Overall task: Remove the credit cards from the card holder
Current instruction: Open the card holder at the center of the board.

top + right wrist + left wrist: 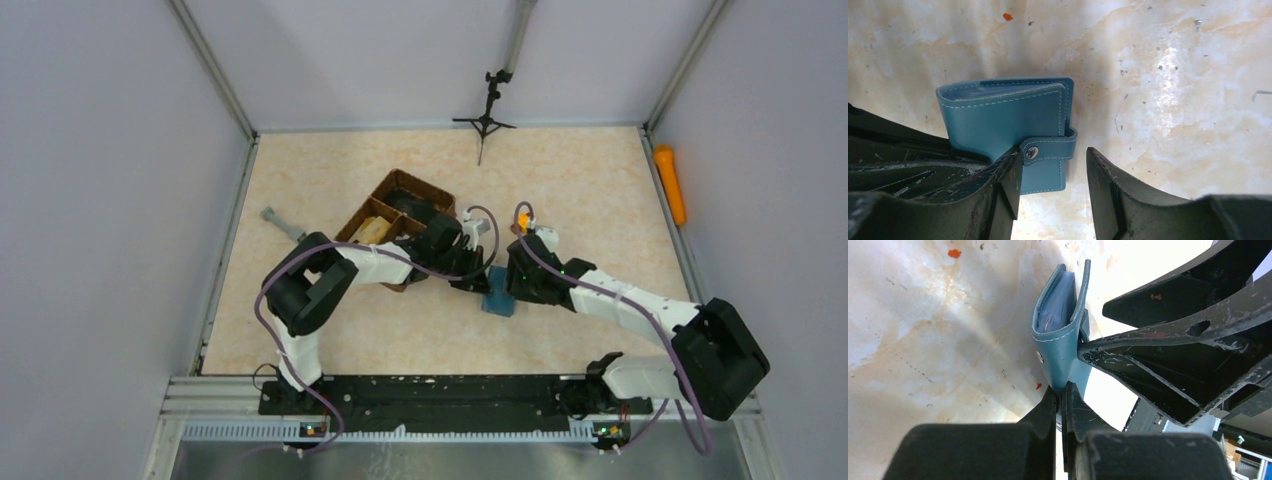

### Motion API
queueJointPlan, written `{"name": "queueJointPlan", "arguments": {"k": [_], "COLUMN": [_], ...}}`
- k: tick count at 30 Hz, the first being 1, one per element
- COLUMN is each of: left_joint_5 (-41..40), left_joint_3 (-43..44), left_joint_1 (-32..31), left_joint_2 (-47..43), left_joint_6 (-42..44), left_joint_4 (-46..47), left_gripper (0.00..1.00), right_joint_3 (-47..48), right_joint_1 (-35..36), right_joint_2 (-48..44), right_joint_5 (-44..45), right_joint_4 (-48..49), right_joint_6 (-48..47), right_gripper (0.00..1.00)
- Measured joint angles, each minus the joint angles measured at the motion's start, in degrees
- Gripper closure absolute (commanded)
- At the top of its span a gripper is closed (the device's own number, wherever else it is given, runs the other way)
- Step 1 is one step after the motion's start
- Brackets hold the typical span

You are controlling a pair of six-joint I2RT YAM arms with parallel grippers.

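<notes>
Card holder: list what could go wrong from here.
1. The snap strap is fastened, so the card holder cannot open. A tug by the open right gripper might drag it instead.
2. The left gripper pinches only a thin edge, so the card holder could slip out.
3. The two grippers crowd close together and may collide.

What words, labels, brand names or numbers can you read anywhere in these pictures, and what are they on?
No text can be read.
The blue wallet shows only plain leather, white stitching and a blank metal snap, with no brand or lettering.
The brown basket and the orange stick by the wall show no marks in the top view. Any print there would be too small to tell.
</notes>
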Motion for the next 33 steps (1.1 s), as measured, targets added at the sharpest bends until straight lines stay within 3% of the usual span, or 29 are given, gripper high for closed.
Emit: {"name": "queueJointPlan", "arguments": {"k": [12,18,21,23,25,31,33], "left_joint_5": [-1.70,-1.33,-0.76,0.35,1.68,3.32,3.39], "left_joint_3": [0.46,0.46,0.44,0.22,-0.17,-0.48,-0.48], "left_joint_1": [0.81,0.83,0.92,1.11,1.36,1.53,1.53], "left_joint_2": [-1.42,-1.42,-1.42,-1.42,-1.42,-1.42,-1.42], "left_joint_6": [1.62,1.60,1.46,0.90,0.31,0.00,0.00], "left_joint_4": [-2.47,-2.40,-2.08,-1.33,-0.17,0.81,0.81], "left_gripper": [1.00,1.00,1.00,1.00,1.00,1.00,1.00], "right_joint_3": [1.68,-0.09,-2.82,-5.66,-9.20,-12.15,-11.58], "right_joint_1": [-0.46,-0.61,-0.72,-0.76,-0.83,-1.11,-1.40], "right_joint_2": [-3.48,-6.38,-9.40,-12.09,-15.58,-16.90,-14.27], "right_joint_5": [13.53,9.81,5.75,2.45,-0.90,-4.48,-4.11], "right_joint_4": [-14.82,-10.43,-5.99,-1.57,3.02,10.12,10.40], "right_joint_6": [1.64,-0.17,-1.18,-2.21,-3.10,-3.45,-3.10], "right_gripper": [0.59,0.46,0.25,0.22,0.22,0.41,0.54]}}
